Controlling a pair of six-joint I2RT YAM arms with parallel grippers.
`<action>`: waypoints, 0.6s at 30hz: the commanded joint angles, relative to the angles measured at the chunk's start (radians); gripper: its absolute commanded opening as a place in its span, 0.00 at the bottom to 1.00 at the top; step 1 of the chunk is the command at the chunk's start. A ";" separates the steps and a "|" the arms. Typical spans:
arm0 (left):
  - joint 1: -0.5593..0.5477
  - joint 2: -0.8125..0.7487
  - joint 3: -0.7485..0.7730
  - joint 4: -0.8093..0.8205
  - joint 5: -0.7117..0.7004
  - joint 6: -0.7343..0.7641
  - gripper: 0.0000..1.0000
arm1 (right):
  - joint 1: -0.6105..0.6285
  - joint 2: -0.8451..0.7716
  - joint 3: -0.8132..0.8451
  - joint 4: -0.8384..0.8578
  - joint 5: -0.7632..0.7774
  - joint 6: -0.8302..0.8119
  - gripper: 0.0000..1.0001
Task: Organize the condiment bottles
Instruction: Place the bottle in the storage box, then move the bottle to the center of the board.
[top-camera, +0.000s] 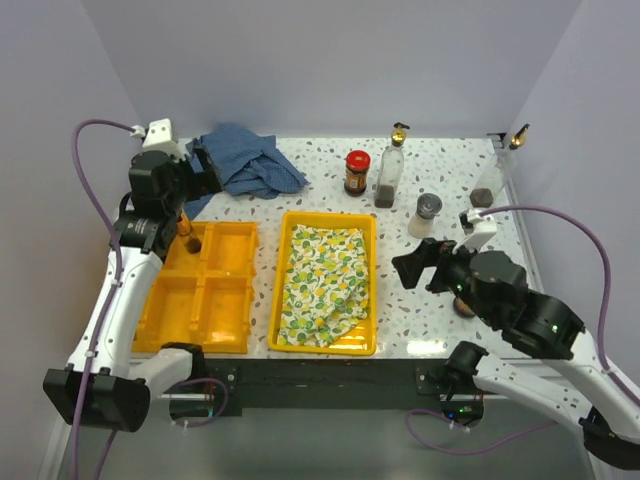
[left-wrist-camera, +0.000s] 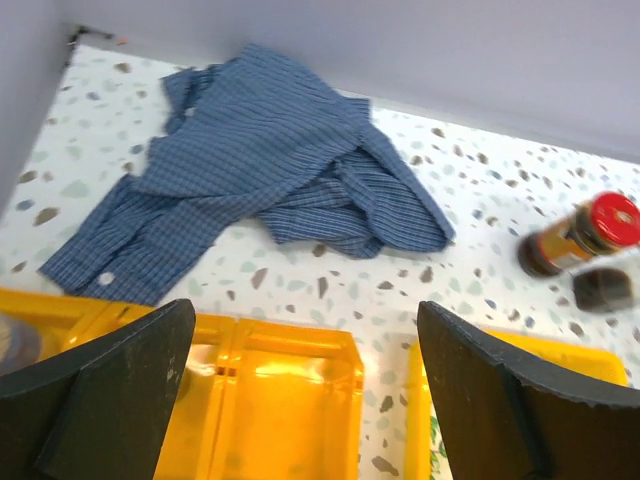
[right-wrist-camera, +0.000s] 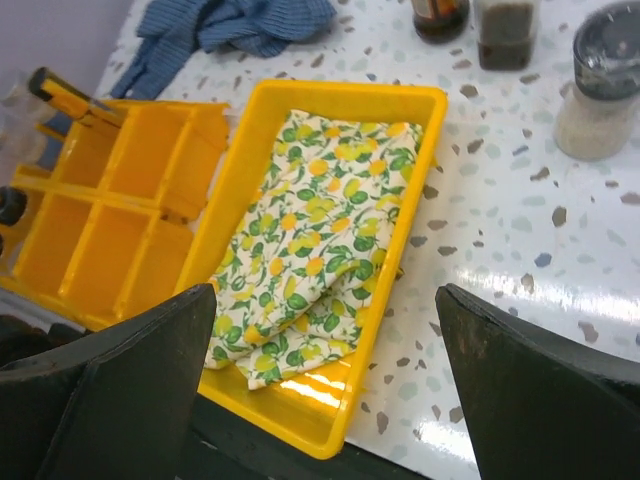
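Lower right in the overhead view, your right end effector (top-camera: 414, 268) hovers with its jaws spread wide, gripping nothing, just right of the yellow tray (top-camera: 330, 216) that holds the lemon-print cloth (top-camera: 322, 285). At left, the divided yellow tray (top-camera: 225, 310) has several containers at its left side. Just above it, your left end effector (top-camera: 203, 170) is spread and empty too. Further back on the worktop (top-camera: 320, 168) stand a grey-capped shaker (top-camera: 426, 215), a red-lidded jar (top-camera: 357, 172) and a gold-pourer bottle (top-camera: 390, 168). Another pourer bottle (top-camera: 497, 172) stands upper right. A blue cloth (top-camera: 245, 160) lies upper left.
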 joint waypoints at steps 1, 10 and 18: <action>-0.082 -0.024 -0.012 0.086 0.212 0.082 1.00 | 0.001 0.079 -0.010 -0.087 0.158 0.208 0.96; -0.235 -0.016 -0.076 0.153 0.495 0.159 1.00 | 0.002 0.322 0.115 -0.662 0.462 0.821 0.99; -0.350 -0.010 -0.218 0.252 0.611 0.185 1.00 | -0.051 0.376 0.112 -0.833 0.496 0.946 0.98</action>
